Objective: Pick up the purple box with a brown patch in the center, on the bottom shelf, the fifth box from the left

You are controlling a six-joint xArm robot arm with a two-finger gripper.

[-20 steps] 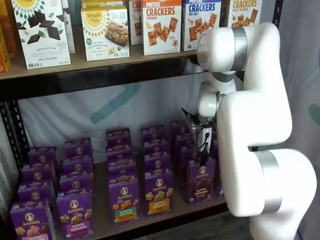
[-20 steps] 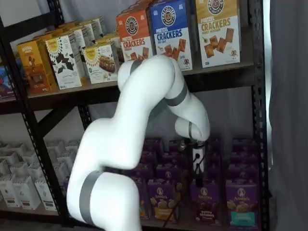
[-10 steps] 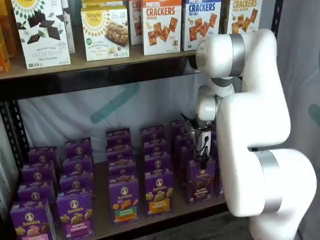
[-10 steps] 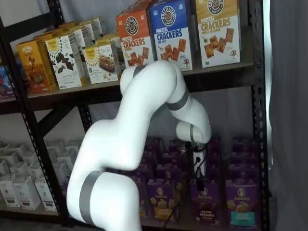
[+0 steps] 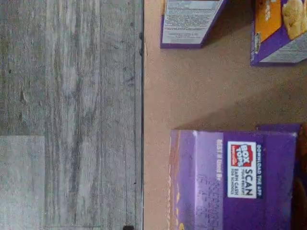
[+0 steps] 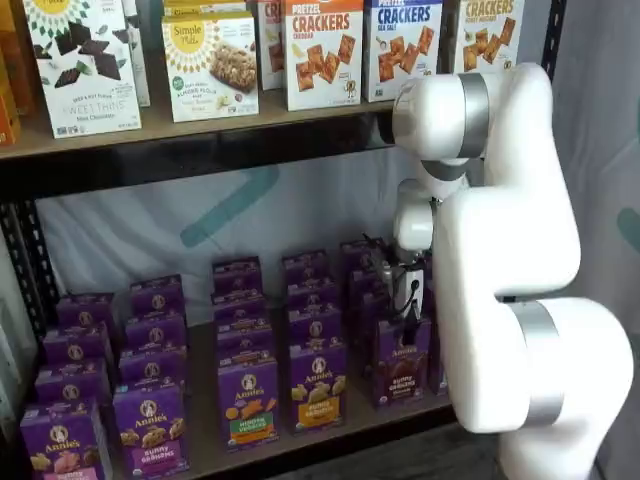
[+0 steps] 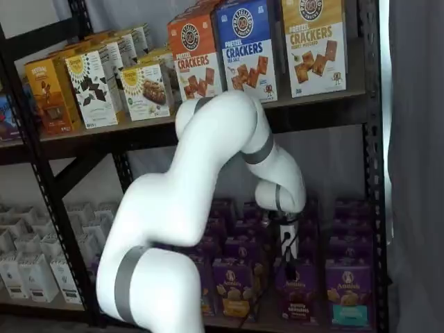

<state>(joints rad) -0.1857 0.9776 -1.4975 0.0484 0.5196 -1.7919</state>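
The purple box (image 6: 402, 368) with its dark brown band stands at the front of the bottom shelf (image 6: 203, 425); it also shows in the other shelf view (image 7: 295, 297). My gripper (image 6: 406, 318) hangs straight down just over its top, and is also seen here (image 7: 288, 261). Its black fingers are side-on, the jaws stand wide, and nothing is held between them. In the wrist view, the purple box's top flap (image 5: 235, 184) with a Box Tops label lies close beneath the camera, on the brown shelf board (image 5: 192, 96).
Rows of similar purple cartons flank the target: an orange-banded one (image 6: 318, 385) to its left and a teal-banded one (image 7: 347, 298) to its right. Large cracker boxes (image 6: 322, 50) fill the upper shelf. Grey wood floor (image 5: 72, 115) lies past the shelf's front edge.
The gripper has come down a little and closer to the top of the brown-banded purple box. The boxes have not moved.
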